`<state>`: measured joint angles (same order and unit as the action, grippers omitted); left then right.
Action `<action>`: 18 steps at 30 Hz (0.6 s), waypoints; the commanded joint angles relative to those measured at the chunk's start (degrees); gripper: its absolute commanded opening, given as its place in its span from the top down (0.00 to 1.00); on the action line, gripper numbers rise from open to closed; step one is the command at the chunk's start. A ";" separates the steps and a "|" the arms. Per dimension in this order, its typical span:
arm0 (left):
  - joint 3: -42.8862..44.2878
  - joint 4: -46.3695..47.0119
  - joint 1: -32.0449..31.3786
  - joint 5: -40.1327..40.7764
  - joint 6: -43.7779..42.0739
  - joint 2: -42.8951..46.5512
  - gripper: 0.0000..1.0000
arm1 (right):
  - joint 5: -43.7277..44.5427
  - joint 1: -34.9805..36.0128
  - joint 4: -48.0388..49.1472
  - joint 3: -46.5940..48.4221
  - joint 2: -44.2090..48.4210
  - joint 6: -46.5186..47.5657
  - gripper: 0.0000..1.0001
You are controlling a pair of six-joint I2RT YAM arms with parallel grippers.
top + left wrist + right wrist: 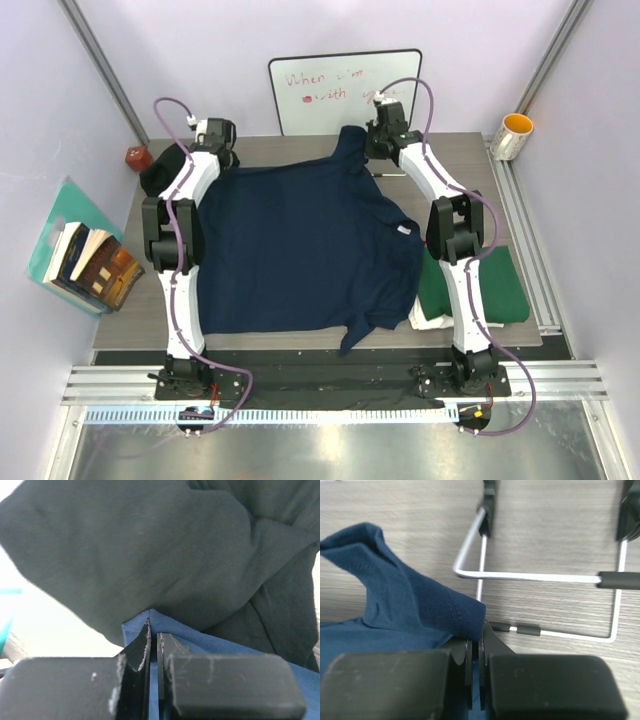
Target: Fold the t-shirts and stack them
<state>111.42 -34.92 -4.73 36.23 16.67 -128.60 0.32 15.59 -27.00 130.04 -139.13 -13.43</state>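
A navy blue t-shirt [300, 245] lies spread over the middle of the table, one sleeve hanging off the front edge. My left gripper [213, 143] is at the shirt's far left corner. In the left wrist view it [153, 635] is shut on a blue fold [210, 642] of the shirt. At the far right corner, my right gripper [385, 135] pinches a bunched edge. In the right wrist view it [480, 641] is shut on the stitched hem [420, 610]. A black t-shirt [160, 176] is heaped to the left of the left gripper. A folded dark green t-shirt [500, 285] rests on a cream-white one [428, 318] at the right.
A whiteboard [340, 90] stands at the back, its wire stand [535, 575] just beyond my right gripper. A mug [512, 135] sits on the right rail, a small red object [137, 158] at the back left, and books [88, 265] lie left of the table.
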 commanded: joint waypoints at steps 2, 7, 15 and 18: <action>3.28 1.87 0.86 -0.36 -1.64 -1.74 1.00 | 1.27 -0.65 4.15 4.26 -2.37 2.62 0.99; 5.56 1.17 1.04 -1.51 -1.37 -3.94 1.00 | -2.25 -0.83 3.80 2.50 -2.11 2.44 0.96; 4.52 0.81 1.13 -2.21 -0.67 -2.89 1.00 | 3.99 -0.74 3.54 -0.93 5.35 4.38 0.67; 3.29 0.99 1.04 -2.39 -0.49 -2.01 1.00 | 2.24 -0.65 3.10 -0.31 7.38 3.42 0.62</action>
<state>114.65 -35.00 -4.36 33.41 15.90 -132.51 1.78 15.14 -25.96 128.55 -140.42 -10.61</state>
